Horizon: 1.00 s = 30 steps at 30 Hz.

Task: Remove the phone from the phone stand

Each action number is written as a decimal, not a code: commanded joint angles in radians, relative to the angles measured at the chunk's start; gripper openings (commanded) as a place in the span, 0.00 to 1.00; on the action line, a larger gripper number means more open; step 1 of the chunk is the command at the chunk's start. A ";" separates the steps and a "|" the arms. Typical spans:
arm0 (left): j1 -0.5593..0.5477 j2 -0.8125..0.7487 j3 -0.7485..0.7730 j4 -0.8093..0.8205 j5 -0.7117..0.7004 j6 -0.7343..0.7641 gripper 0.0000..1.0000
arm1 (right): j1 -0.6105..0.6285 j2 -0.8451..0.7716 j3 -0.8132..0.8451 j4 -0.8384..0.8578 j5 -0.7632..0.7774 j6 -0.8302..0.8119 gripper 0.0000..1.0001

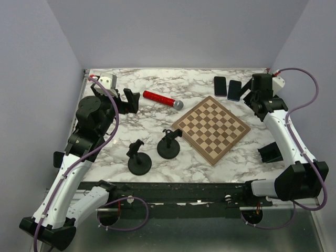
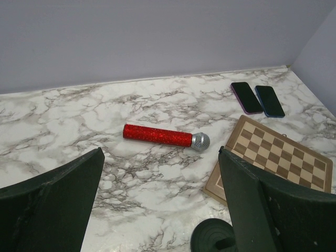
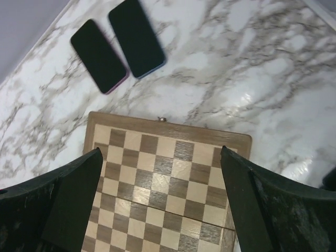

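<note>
Two dark phones lie flat side by side on the marble table at the back right. They also show in the left wrist view and the right wrist view. Two black phone stands stand empty at the front middle. One stand's base shows in the left wrist view. My left gripper is open and empty at the back left. My right gripper is open and empty, at the back right, beside the phones.
A red glitter microphone lies at the back middle. A wooden chessboard lies right of the stands. A small black holder sits at the right edge. Grey walls close in the table.
</note>
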 commanded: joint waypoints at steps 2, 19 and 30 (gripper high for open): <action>-0.010 -0.021 0.007 0.007 0.020 -0.005 0.98 | -0.005 -0.022 -0.030 -0.273 0.351 0.341 1.00; -0.044 -0.027 0.004 0.004 -0.010 0.015 0.98 | -0.089 -0.035 -0.080 -0.618 0.616 0.727 1.00; -0.083 -0.023 0.003 -0.001 -0.038 0.033 0.98 | -0.228 -0.220 -0.294 -0.240 0.477 0.330 1.00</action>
